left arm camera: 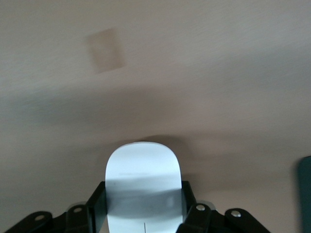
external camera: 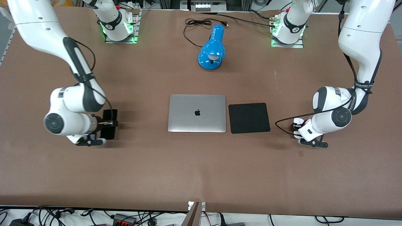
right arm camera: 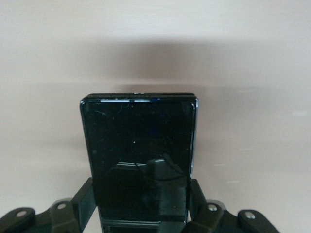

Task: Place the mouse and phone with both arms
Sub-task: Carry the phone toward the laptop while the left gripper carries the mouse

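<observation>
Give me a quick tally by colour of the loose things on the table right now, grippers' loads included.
Black: 2, the phone in the right gripper and the mouse pad
White: 1, the mouse in the left gripper
Silver: 1, the closed laptop
Blue: 1, the desk lamp
Total: 5

There are 2 robot arms [external camera: 72, 62] [external camera: 358, 62], 1 white mouse [left arm camera: 143, 182], 1 black phone [right arm camera: 141, 160], 1 silver laptop [external camera: 197, 113], 1 black mouse pad [external camera: 249, 117] and 1 blue lamp [external camera: 212, 47] on 1 brown table [external camera: 201, 169]
</observation>
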Robot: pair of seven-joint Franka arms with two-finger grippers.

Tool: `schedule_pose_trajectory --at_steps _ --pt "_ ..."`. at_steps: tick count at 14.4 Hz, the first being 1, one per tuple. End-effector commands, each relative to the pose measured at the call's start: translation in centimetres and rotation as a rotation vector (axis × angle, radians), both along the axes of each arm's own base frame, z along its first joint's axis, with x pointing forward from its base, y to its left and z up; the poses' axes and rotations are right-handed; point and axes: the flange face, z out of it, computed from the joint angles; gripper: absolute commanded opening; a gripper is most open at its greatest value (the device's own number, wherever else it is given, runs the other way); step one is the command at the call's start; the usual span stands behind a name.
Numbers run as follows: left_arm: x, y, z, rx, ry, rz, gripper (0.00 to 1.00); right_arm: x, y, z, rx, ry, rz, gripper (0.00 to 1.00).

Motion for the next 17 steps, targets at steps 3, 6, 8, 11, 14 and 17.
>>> schedule_pose_trajectory --at_steps 3,6,8,11,14,17 --pt "-1.1 -12.9 3.3 0.025 0.022 0.029 0.4 -1.7 11.8 -1.1 -0.035 0.006 0.002 0.34" --pt "-3.5 -19.8 2.7 0.041 0.029 0.032 0.4 -2.5 14.0 -1.8 -0.042 0.015 -0.003 0.34" --pt "-4.6 -22.1 1.7 0.039 0.043 0.017 0.4 -2.9 14.9 -2.2 -0.04 0.02 0.003 0.34" --pt "-5.8 -24.6 0.8 0.049 0.046 0.041 0.4 -3.4 16.1 -2.7 -0.037 0.018 0.015 0.34" --pt "-5.6 -24.5 0.1 0.04 0.034 0.042 0.4 -3.6 16.9 -3.8 -0.028 0.001 0.026 0.34" --pt "-5.4 -24.1 -0.7 0.035 0.034 0.054 0.48 -4.0 17.8 -4.7 -0.025 0.001 0.036 0.34"
